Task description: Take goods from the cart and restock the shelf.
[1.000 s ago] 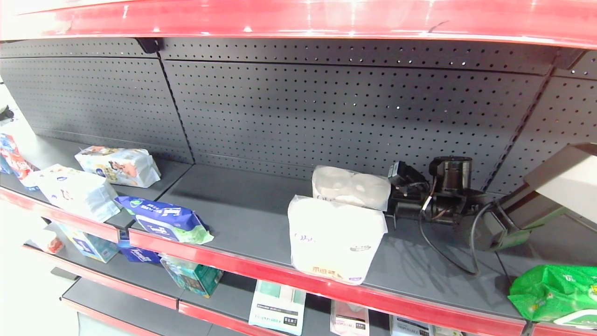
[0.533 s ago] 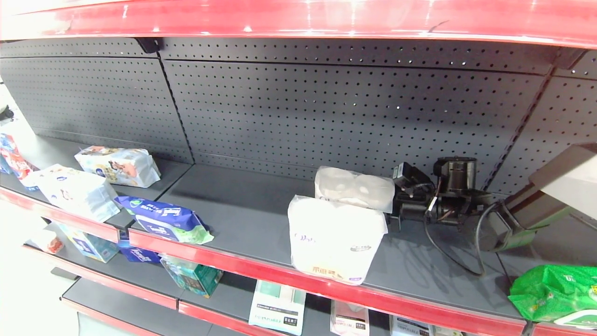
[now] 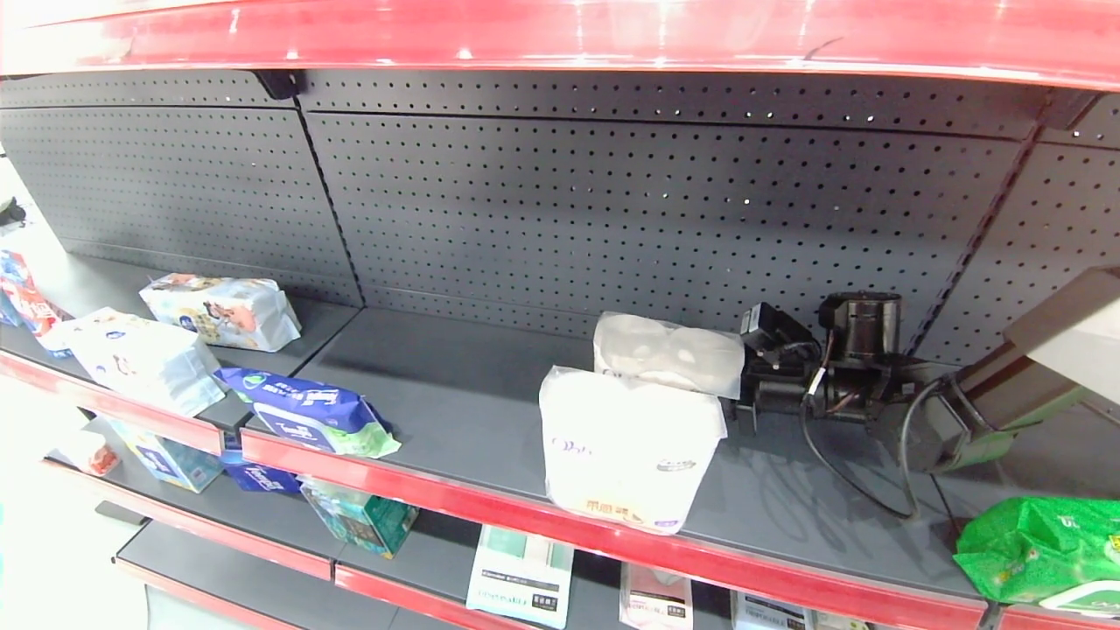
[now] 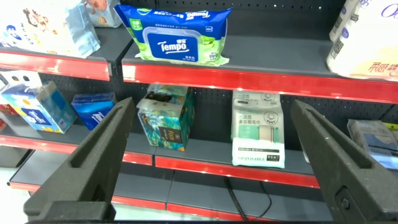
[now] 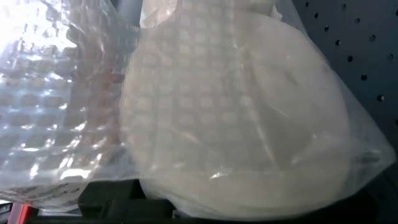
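On the middle shelf [image 3: 455,394], a large tissue pack [image 3: 630,446] stands at the front edge. At its 12 o'clock, just behind it, is a roll pack [image 3: 669,352], clasped from its 3 o'clock side by my right gripper [image 3: 742,385]. A wipes pack [image 3: 306,411] lies at 9 o'clock and a bag [image 3: 1041,542] at 4 o'clock, both well apart.

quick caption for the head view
Right gripper holds a pack of toilet rolls behind a larger white pack on the shelf.
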{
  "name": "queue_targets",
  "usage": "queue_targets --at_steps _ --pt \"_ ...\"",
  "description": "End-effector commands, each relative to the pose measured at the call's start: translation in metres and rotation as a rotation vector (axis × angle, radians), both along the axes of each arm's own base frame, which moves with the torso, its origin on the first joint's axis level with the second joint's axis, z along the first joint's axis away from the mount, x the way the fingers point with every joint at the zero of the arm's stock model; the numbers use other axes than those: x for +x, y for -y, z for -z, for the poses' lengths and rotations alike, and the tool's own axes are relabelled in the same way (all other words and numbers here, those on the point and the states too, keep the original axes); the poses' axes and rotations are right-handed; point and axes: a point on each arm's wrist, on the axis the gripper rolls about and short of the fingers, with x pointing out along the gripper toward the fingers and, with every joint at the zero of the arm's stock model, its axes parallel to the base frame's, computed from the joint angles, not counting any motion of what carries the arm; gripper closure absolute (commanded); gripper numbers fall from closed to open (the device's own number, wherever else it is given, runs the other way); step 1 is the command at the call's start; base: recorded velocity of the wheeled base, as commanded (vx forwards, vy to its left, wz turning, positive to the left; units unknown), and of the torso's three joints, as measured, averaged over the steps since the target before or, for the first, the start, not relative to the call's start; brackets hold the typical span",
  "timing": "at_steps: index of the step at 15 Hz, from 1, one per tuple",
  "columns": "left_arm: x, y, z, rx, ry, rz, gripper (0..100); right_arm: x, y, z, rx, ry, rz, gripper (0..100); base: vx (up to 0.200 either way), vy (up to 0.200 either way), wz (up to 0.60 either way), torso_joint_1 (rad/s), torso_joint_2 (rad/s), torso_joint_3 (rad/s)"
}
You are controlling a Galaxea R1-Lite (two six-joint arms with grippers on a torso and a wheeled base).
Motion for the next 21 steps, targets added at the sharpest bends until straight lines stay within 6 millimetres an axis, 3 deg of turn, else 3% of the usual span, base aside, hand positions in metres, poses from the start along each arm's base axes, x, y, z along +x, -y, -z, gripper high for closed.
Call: queue_targets --at_steps 1,7,8,14,18,21 --pt "0.000 0.000 0.000 0.000 -0.002 0.000 0 -0.001 0.003 -0.001 0.000 0.001 0.005 100 0.000 0.000 0.00 0.000 0.00 0.000" --pt "0.000 0.000 0.000 0.000 -0.002 0.000 0 -0.001 -0.001 -0.002 -0.005 0.005 0.011 100 0.000 0.000 0.00 0.000 0.00 0.000" --pt "0.000 0.000 0.000 0.000 -0.002 0.000 0 -0.001 -0.001 -0.001 -0.007 0.006 0.016 0 0.000 0.000 0.00 0.000 0.00 0.000" --pt "0.000 0.000 0.000 0.000 -0.002 0.000 0 -0.009 0.003 -0.015 0.004 0.016 0.030 0 0.000 0.000 0.00 0.000 0.00 0.000" --pt "0.000 0.000 0.000 0.000 -0.002 0.000 0 -0.036 0.021 -0.023 -0.010 -0.029 0.077 0 0.000 0.000 0.00 0.000 0.00 0.000" --pt "0.000 0.000 0.000 0.000 -0.002 0.000 0 -0.059 0.046 -0.033 -0.024 -0.053 0.174 0 0.000 0.000 0.00 0.000 0.00 0.000"
